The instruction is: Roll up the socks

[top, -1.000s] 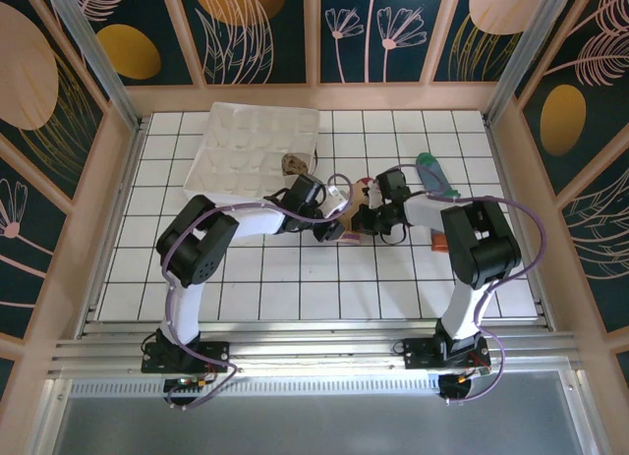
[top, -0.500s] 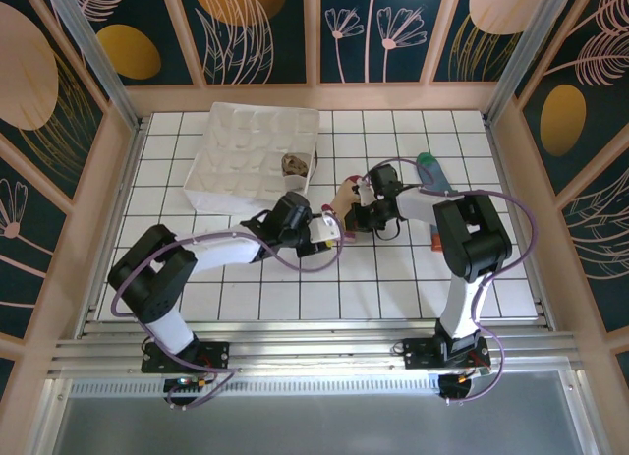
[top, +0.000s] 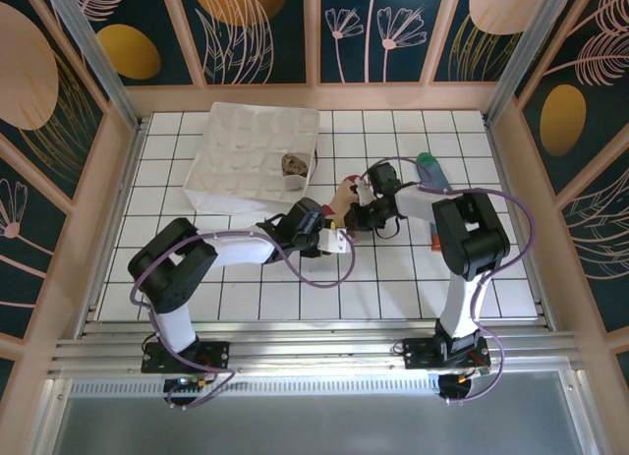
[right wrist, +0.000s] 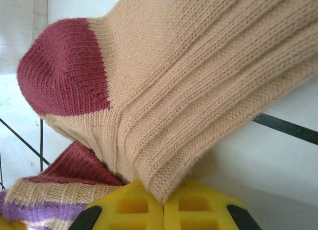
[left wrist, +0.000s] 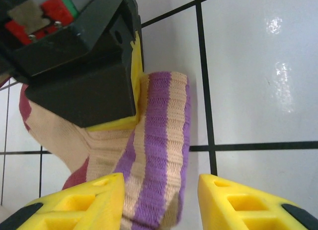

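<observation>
While the right gripper (right wrist: pixel 164 206) has its yellow fingers pinched together on a fold of the beige sock (right wrist: pixel 189 76), the left gripper (left wrist: pixel 161 188) is moving with its fingers apart, one on each side of the sock's purple-striped cuff (left wrist: pixel 161 140), not squeezing it. The two grippers are nearly touching over that sock, which lies mid-way across the white tiled surface (top: pixel 383 278), red toe up toward the white tray (top: pixel 246 145). The argyle sock (top: pixel 293 165) is in a near-right pocket of the tray, and the blue-grey sock (top: pixel 434 175) lies off to the right, well apart.
</observation>
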Tool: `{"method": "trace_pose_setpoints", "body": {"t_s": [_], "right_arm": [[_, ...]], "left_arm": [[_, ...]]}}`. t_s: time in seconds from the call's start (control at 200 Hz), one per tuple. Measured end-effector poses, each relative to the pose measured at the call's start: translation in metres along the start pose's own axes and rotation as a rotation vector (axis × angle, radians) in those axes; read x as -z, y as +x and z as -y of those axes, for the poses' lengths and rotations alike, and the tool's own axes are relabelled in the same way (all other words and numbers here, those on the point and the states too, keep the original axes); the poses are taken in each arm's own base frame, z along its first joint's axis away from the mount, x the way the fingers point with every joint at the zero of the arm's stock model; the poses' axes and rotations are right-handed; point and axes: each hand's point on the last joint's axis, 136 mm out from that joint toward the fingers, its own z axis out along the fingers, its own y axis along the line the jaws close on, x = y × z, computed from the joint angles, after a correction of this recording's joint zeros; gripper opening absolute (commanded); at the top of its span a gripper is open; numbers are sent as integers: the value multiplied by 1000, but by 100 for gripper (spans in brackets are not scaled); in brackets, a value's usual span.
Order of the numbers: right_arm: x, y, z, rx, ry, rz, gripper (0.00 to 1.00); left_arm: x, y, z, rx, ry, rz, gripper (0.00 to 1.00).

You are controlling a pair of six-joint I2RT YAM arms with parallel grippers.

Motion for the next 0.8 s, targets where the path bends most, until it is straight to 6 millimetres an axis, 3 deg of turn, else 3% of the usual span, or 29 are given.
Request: {"method": "trace_pose_setpoints", "body": {"t_s": [0.16,0.35,0.561,0.711,0.801], "right_arm": [[-1,0,0,11,-4,-5,0],[-1,1,-1,26,-8,-10,3],[13,8,1,6,-56,30,32],[43,33,15,-86,-69,108,34],[60,39,12,-83,-86,183,34]], "left_arm": [[-17,5,5,-14,23,-18,38],[-24,1,-1,-6,29,-19,0],[-19,-11,8,144,167,15,0],[-18,-35,24,331,341,92,0],[-15,-40,34,443,437,121,0]]}}
